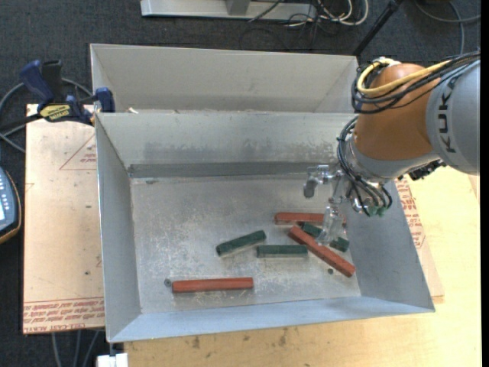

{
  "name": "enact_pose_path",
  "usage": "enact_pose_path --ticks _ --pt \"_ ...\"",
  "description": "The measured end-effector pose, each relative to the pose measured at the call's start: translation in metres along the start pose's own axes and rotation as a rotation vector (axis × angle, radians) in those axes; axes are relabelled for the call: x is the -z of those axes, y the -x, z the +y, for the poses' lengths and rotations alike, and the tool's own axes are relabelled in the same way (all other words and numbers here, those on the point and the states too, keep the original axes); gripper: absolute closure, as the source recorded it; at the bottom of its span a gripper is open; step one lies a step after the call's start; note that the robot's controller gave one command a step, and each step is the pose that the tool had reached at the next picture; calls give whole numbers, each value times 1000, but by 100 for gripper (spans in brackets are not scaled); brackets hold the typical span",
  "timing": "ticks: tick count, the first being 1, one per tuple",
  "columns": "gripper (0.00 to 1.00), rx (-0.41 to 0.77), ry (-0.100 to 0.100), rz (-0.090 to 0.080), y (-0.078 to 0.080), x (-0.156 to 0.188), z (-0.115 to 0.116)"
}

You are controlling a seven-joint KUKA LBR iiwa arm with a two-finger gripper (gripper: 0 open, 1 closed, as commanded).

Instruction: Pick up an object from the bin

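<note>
Grey metal bin [229,147], contents left to right.
- Red stick [212,284], flat near the front wall.
- Dark green stick [241,243], slightly tilted.
- Second green stick [281,250], level.
- Right-hand cluster: short red stick [294,218]; long red stick [325,254], diagonal; green piece [339,244], partly hidden.
- Gripper [332,228], low over this cluster just above the long red stick. Whether it is open, or grips anything, cannot be told.

Arm [416,121] cut off at right edge — green stick [312,227] partly hidden by claw [333,232].
</note>
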State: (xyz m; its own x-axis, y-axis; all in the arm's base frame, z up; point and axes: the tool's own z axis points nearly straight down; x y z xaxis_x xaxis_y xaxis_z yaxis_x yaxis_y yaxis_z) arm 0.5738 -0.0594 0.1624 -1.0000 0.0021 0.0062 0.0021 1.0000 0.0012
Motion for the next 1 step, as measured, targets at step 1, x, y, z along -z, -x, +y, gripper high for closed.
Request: enact_pose_path --ticks 1 --pt "0 -88 1 -9 -19 -95 -10"
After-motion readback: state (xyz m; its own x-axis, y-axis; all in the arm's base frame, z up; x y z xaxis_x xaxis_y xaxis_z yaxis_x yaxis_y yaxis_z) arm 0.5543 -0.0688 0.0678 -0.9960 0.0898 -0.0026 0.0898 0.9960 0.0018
